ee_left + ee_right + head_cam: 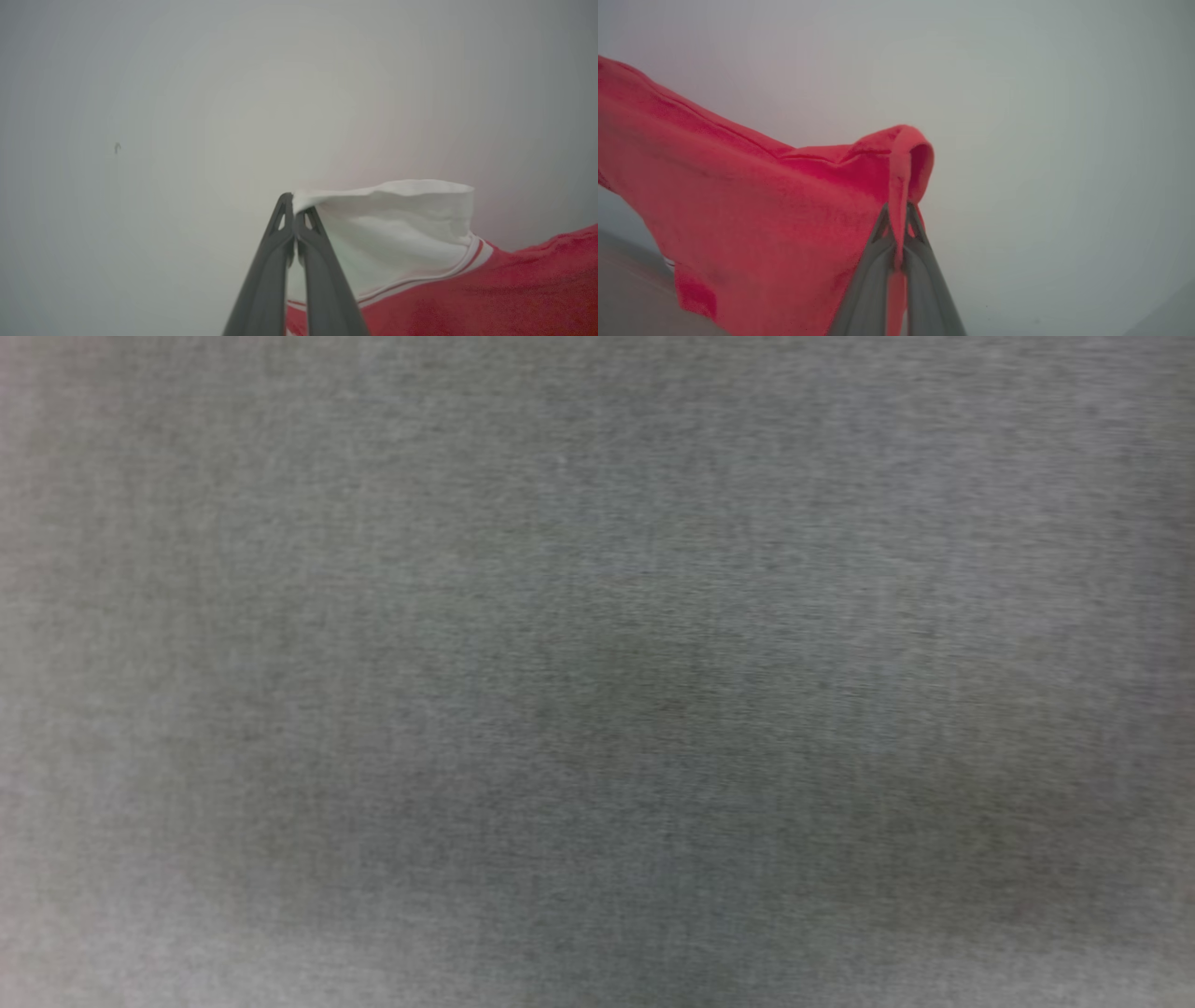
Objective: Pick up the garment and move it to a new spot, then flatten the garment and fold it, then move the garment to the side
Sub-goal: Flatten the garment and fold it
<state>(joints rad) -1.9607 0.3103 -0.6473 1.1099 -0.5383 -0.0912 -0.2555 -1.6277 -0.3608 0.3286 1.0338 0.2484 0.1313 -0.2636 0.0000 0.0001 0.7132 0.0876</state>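
Observation:
The garment, a red T-shirt with white sleeve ends, hangs between both arms. In the left wrist view my left gripper [295,201] is shut on the edge of its white sleeve end [402,219], and the striped trim and red body [514,289] trail off to the lower right. In the right wrist view my right gripper [897,211] is shut on a folded red edge of the garment [752,205], which drapes away to the left and lower left. The head view gives a blurred grey woven surface [597,672] at close range.
Behind the cloth both wrist views show a plain pale grey wall or surface [187,116], with one small dark mark [117,148] in the left view. A grey-brown surface [630,289] lies at the lower left of the right wrist view.

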